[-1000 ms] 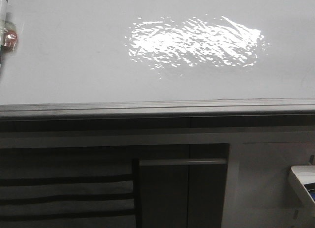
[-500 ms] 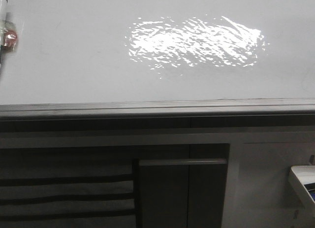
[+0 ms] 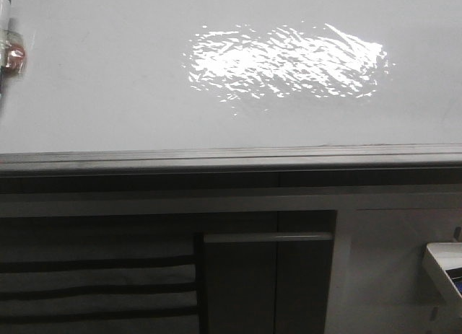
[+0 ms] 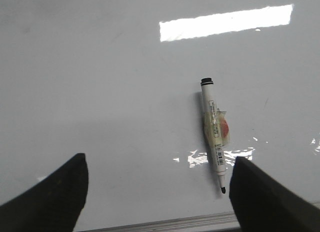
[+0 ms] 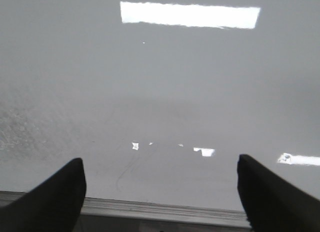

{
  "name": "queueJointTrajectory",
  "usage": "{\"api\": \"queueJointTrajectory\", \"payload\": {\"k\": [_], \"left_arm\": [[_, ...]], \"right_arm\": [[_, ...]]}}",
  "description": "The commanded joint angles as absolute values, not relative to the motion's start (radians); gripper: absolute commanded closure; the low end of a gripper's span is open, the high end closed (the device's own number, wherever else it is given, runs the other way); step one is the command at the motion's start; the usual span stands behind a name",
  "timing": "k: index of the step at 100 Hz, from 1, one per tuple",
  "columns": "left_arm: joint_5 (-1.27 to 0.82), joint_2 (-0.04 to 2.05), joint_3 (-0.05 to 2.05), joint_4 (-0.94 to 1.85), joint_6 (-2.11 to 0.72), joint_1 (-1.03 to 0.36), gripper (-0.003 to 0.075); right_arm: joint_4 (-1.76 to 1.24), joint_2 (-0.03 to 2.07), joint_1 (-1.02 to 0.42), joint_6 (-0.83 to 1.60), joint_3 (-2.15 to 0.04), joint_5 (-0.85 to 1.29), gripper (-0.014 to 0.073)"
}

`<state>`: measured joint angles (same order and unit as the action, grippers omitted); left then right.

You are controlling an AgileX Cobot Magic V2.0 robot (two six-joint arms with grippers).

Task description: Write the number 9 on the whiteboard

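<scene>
Whiteboard lies bare beneath both grippers, no 9 yet, so I judge pickup pending: left gripper spread empty, marker ahead, nearer its right finger; right gripper spread, idle.

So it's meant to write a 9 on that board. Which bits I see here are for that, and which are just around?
For the job:
- whiteboard, no 9 on it yet
- marker, lying uncapped on the board
- left claw, open above the marker
- right claw, open and empty

Just around:
- dark cabinet below the board
- white tray corner
</scene>
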<state>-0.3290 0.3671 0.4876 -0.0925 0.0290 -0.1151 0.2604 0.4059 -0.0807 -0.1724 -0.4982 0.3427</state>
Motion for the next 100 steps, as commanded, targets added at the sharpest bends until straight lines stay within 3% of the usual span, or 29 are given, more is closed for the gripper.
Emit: {"api": "queueJointTrajectory", "payload": {"k": [1, 19, 43, 76, 100], "left_arm": [[-0.248, 0.382, 0.524, -0.065, 0.032, -0.112, 0.0177], [-0.246, 0.413, 0.522, -0.051, 0.032, -0.112, 0.0177], [-0.218, 0.611, 0.526, -0.031, 0.03, -0.114, 0.0177], [0.005, 0.868, 0.526, -0.056, 0.03, -0.235, 0.0177], [0.231, 1.064, 0.526, -0.056, 0.03, -0.248, 0.0177]], "right_arm": [[0.276, 0.42, -0.075, -0.165, -0.531, 0.273, 0.0041], [0.272, 0.42, -0.075, -0.165, -0.531, 0.273, 0.0041], [0.253, 0.42, -0.075, -0.165, -0.531, 0.273, 0.0041], [0.253, 0.42, -0.075, -0.165, -0.531, 0.273, 0.0041], [0.253, 0.42, -0.075, -0.165, -0.531, 0.273, 0.0041]]}}
